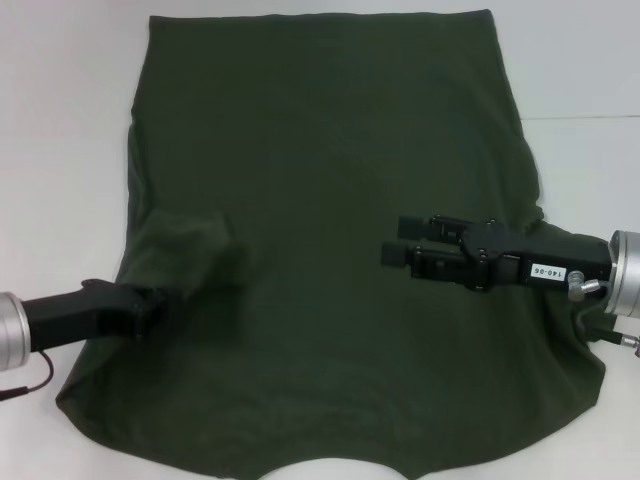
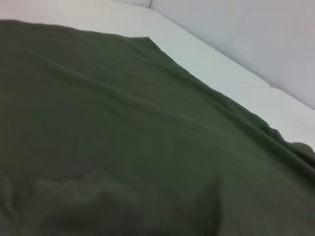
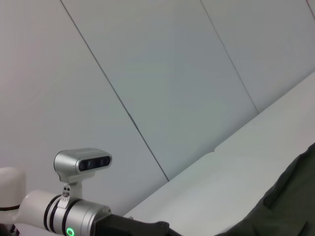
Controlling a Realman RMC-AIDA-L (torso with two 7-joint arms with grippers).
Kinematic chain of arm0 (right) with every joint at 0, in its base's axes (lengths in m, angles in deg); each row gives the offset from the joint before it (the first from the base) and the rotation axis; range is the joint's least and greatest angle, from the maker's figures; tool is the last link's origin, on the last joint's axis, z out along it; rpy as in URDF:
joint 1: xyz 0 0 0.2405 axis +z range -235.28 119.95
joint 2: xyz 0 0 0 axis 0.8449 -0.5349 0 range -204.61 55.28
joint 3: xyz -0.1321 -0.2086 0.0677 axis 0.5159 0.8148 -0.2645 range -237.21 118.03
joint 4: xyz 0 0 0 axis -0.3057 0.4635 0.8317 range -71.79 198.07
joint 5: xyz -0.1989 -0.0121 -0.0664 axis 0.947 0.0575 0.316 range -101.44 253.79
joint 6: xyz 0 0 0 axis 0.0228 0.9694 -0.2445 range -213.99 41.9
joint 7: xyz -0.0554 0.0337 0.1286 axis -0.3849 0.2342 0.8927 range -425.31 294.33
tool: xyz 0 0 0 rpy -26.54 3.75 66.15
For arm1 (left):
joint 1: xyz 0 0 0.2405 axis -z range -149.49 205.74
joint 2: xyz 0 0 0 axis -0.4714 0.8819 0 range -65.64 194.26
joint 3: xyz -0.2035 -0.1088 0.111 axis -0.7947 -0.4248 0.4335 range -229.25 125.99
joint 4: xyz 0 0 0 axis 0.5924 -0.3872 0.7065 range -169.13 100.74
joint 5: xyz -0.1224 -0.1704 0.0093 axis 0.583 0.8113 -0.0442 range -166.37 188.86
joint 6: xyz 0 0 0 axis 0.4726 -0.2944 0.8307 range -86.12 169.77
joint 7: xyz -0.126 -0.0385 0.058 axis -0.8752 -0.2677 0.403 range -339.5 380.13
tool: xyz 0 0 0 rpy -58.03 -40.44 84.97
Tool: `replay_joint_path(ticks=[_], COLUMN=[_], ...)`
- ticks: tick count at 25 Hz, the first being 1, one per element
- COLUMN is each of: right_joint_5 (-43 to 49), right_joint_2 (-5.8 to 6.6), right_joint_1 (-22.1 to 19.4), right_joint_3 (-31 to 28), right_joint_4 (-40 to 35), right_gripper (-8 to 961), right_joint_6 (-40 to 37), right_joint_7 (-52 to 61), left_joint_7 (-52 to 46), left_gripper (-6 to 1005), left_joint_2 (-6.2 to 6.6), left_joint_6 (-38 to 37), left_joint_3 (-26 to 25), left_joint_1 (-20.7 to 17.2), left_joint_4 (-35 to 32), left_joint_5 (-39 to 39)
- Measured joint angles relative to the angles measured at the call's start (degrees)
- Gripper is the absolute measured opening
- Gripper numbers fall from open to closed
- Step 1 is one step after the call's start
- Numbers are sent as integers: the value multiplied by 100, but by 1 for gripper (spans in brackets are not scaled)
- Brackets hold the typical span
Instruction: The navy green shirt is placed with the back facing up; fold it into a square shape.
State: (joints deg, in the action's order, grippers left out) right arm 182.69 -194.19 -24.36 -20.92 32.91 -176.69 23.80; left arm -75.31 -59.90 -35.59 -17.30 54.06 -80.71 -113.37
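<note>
Shirt (image 1: 330,200) fold over left end effector (image 1: 185,275), grip unclear; right end effector (image 1: 392,240) parted, empty.

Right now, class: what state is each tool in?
Left tool: under a shirt fold, cannot be told.
Right tool: open, holding nothing, above the shirt.

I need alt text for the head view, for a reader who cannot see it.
A navy green shirt lies spread on a white table. The left hand is under a raised fold of cloth at the shirt's left edge. The right hand, fingers apart, is over the shirt's right half.
</note>
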Motion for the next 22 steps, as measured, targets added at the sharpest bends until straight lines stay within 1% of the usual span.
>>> replay_joint_path(ticks=[8,13,16,17,19,22], right_joint_5=[1,-3,-123,-123,-183,-206], right_joint_2=[2,29,82,82,126,192], right_joint_1=[8,38,48,48,31,-25], right_joint_3=[0,-1,-9,-9,-26,-55], right_joint_4=[-1,-13,-16,-16,-35,-203], right_gripper=[767,767,766,766,766,766], right_joint_6=[24,37,38,38,38,40], right_joint_7=[0,19,68,68,206,730], left_joint_7=[-19,-27,-88,-101,-34,214], left_gripper=[16,102,153,171,205,344], left_joint_2=[-2,12,20,20,25,28], left_joint_6=[-303,-769,-1056,-1180,-1541,-1770], left_joint_3=[86,76,21,-14,-92,-99], left_joint_1=[20,19,20,29,62,67], left_joint_4=[319,322,254,227,201,241], left_joint_5=[-6,-24,13,42,231,492])
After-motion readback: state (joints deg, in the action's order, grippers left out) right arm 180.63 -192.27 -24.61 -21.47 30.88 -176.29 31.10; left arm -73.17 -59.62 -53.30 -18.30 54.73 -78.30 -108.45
